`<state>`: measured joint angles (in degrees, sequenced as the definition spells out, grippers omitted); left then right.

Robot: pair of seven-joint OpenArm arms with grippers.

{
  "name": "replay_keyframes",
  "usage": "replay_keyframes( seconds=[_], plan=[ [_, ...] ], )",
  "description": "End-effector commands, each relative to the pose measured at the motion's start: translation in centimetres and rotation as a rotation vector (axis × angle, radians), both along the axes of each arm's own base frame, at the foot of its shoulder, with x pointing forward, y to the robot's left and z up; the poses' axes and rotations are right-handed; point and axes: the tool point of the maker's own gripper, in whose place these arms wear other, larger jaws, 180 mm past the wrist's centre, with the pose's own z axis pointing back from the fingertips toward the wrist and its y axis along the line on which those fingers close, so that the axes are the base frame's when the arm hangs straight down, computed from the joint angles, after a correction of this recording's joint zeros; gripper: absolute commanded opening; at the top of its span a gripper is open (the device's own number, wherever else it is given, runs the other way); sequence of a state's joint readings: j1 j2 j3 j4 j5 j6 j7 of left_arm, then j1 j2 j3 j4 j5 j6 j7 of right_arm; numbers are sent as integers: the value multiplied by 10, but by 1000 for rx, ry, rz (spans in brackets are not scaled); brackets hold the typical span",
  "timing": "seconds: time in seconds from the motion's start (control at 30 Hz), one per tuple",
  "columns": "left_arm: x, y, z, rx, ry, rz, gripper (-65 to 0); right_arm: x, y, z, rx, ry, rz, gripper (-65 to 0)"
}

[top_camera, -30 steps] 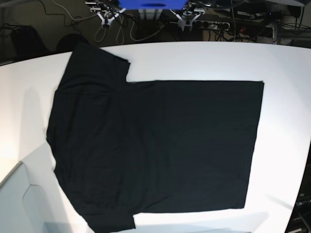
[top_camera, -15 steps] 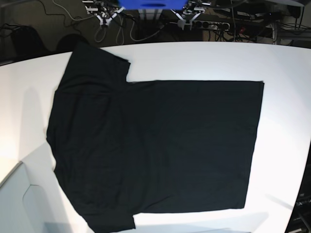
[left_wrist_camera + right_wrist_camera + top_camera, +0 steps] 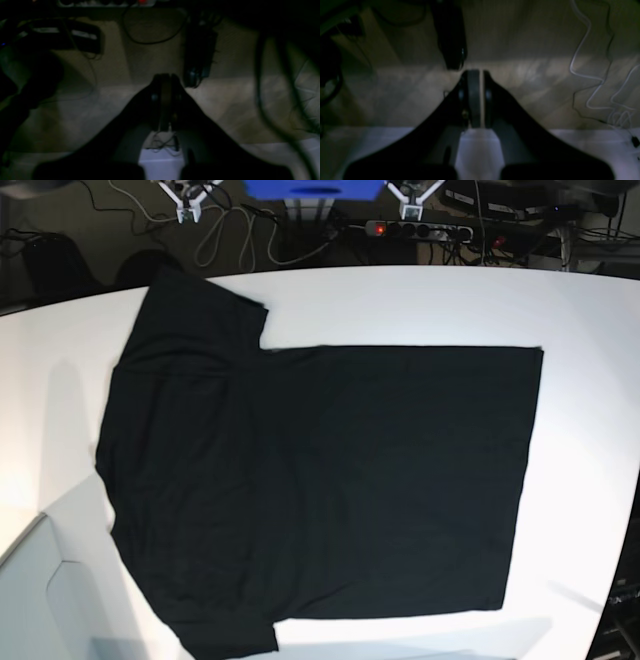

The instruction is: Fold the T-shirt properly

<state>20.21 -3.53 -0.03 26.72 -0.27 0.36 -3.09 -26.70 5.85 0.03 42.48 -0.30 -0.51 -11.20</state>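
White tabletop (image 3: 420, 300) fills the base view, with dark floor, cables and a power strip (image 3: 420, 228) along the far edge at 12 o'clock. My T-shirt (image 3: 320, 480) lies flat and plain black in the middle, sleeves toward 9 o'clock, its straight hem toward 3 o'clock. Bare table rings it: a broad strip at 12 o'clock, a band at 3 o'clock, a thinner margin at 6 o'clock, and open white at 9 o'clock. One sleeve reaches the table's far edge near 11 o'clock.

Both my arms sit well back, past the far edge, clear of the cloth. My left gripper (image 3: 165, 100) has its fingers pressed together, holding nothing, over the floor. My right gripper (image 3: 475, 97) is likewise closed to a sliver, empty, over the floor beyond the table's rim (image 3: 570, 140).
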Motion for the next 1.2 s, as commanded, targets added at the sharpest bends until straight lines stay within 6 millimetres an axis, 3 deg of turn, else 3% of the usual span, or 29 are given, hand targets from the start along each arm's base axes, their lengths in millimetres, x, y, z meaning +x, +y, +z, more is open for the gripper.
replay_keyframes(
  seconds=[0.0,0.1,0.27,0.37,0.53,0.8,0.97,1.07,1.17],
  plan=[
    [-7,-5,4,-13,-11,2,-648,-2,-4,7,3,-24,8,-650],
    [-7,6,16,1,-52,-18,-648,-2,-8,23,-1,-71,30,-650],
    [-13,5,43,-3,-121,-33,-649,0,-14,62,-5,-160,72,-650],
    [-12,15,66,7,-172,-60,-649,6,-12,91,4,-221,102,-650],
    [5,24,115,-37,-286,35,-649,18,-22,138,-20,-310,132,-650],
    [57,27,205,-133,-489,60,-650,58,-50,221,-117,-485,155,-650],
    [98,56,257,-40,-653,105,-647,90,-52,261,-150,-600,181,-649],
    [122,74,285,26,-755,125,-645,105,-51,271,-154,-649,186,-648],
    [139,80,301,43,-818,115,-608,122,-49,273,-156,-699,180,-577]
  ],
)
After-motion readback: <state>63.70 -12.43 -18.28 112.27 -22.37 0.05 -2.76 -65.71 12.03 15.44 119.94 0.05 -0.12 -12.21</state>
